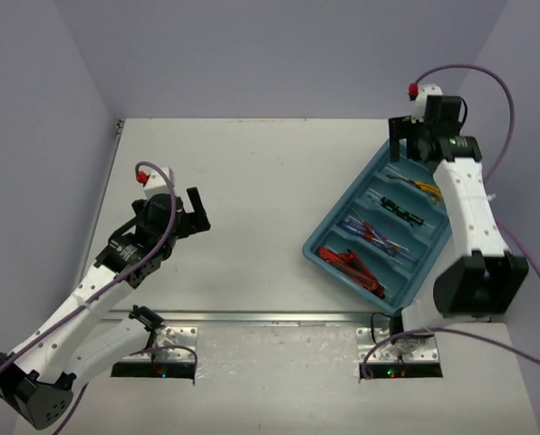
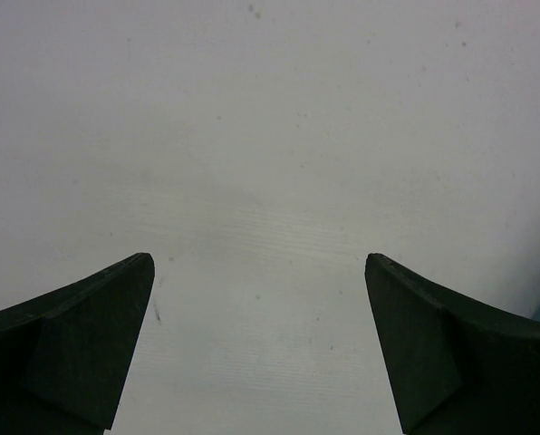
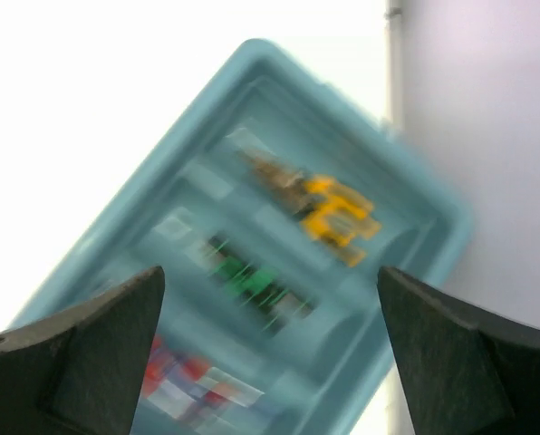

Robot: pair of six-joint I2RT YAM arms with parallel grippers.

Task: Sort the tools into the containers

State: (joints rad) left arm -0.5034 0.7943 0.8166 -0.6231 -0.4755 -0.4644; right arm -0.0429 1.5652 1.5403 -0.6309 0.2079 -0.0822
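— Where are the tools?
— All in the teal tray (image 1: 347,204), at 3 o'clock on the table (image 1: 252,199). The red-handled pliers (image 1: 353,265) lie in the nearest compartment, then the blue-handled screwdrivers (image 1: 379,234), the black-green screwdrivers (image 1: 404,208), and the yellow-handled pliers (image 1: 419,188) farthest. Each long axis runs 10 to 4 o'clock.
— Room to move?
— Bare table spreads toward 9 o'clock. The tray's far corner sits near the table edge and wall.
— Fingers?
— The right gripper (image 1: 408,149) hangs over the tray's far end, spread wide and empty. The left gripper (image 1: 196,213), at 9 o'clock, is equally wide over bare table.
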